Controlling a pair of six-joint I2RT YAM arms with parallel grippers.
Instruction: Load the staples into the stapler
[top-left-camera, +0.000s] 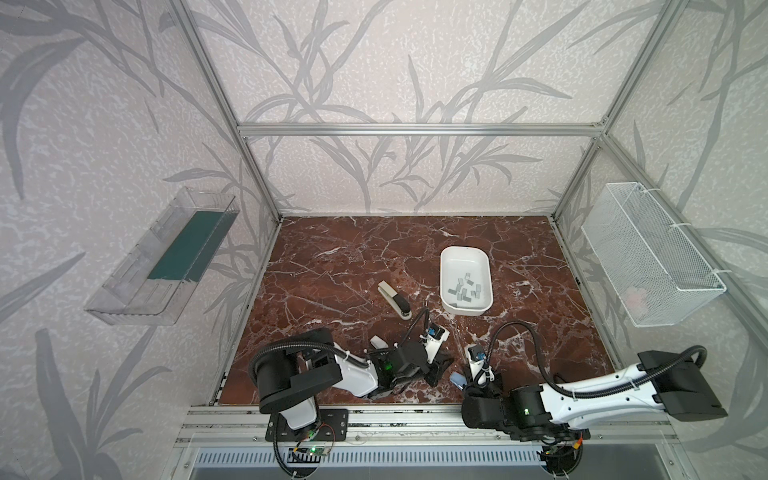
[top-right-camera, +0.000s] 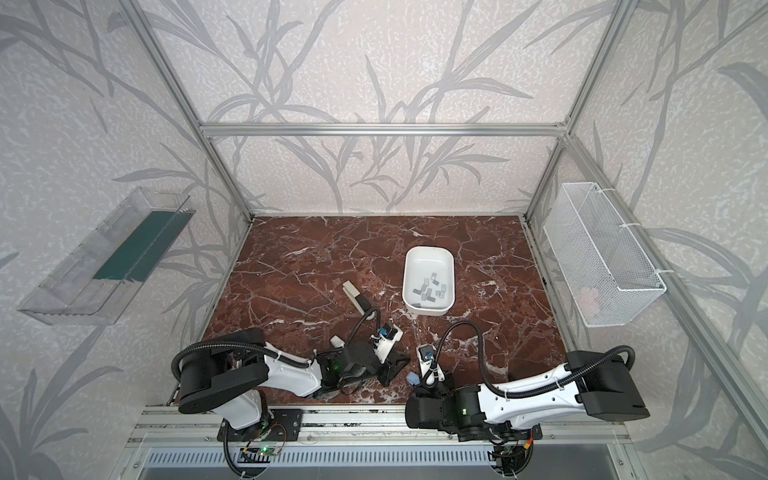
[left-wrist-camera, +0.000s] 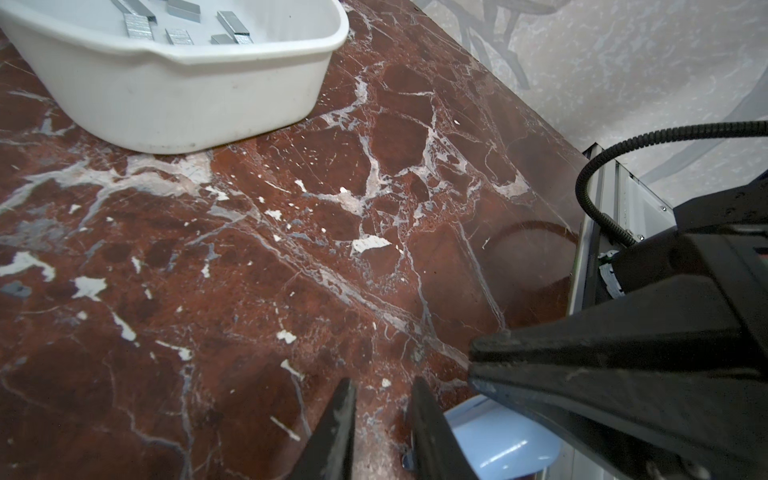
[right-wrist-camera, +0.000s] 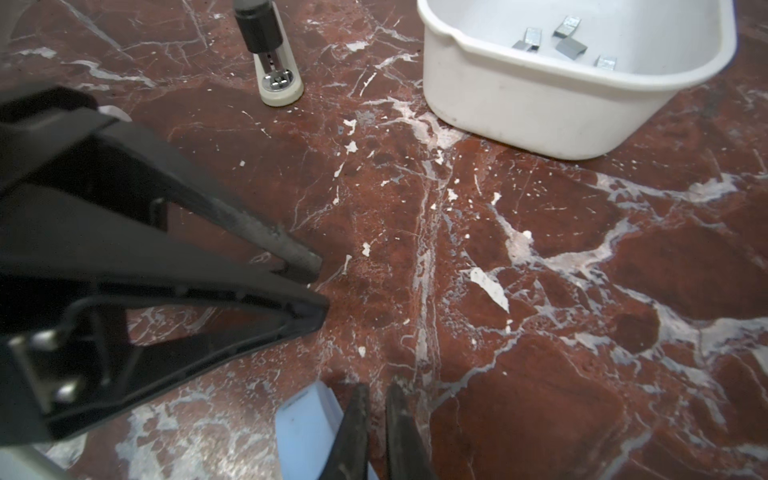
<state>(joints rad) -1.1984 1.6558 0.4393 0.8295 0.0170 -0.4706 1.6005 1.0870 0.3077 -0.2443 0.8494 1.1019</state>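
Observation:
The staples (top-left-camera: 465, 289) (top-right-camera: 432, 289) are several small grey strips lying loose in a white tub (top-left-camera: 466, 310); both wrist views show the staples (left-wrist-camera: 183, 20) (right-wrist-camera: 565, 37) too. A beige and black stapler (top-left-camera: 394, 300) (right-wrist-camera: 272, 58) lies on the marble, left of the tub. My left gripper (left-wrist-camera: 384, 384) (top-left-camera: 444, 365) is low near the front edge, partly open and holding nothing. Close beside it, my right gripper (right-wrist-camera: 379, 388) (top-left-camera: 466, 379) is nearly shut and empty. A light blue plastic object (left-wrist-camera: 498, 436) (right-wrist-camera: 307, 432) lies between them, beside the fingers and not gripped.
A small white object (top-left-camera: 378, 341) shows behind the left arm. A clear shelf (top-left-camera: 166, 257) hangs on the left wall and a wire basket (top-left-camera: 652, 253) on the right wall. The two grippers stand very near each other at the front middle.

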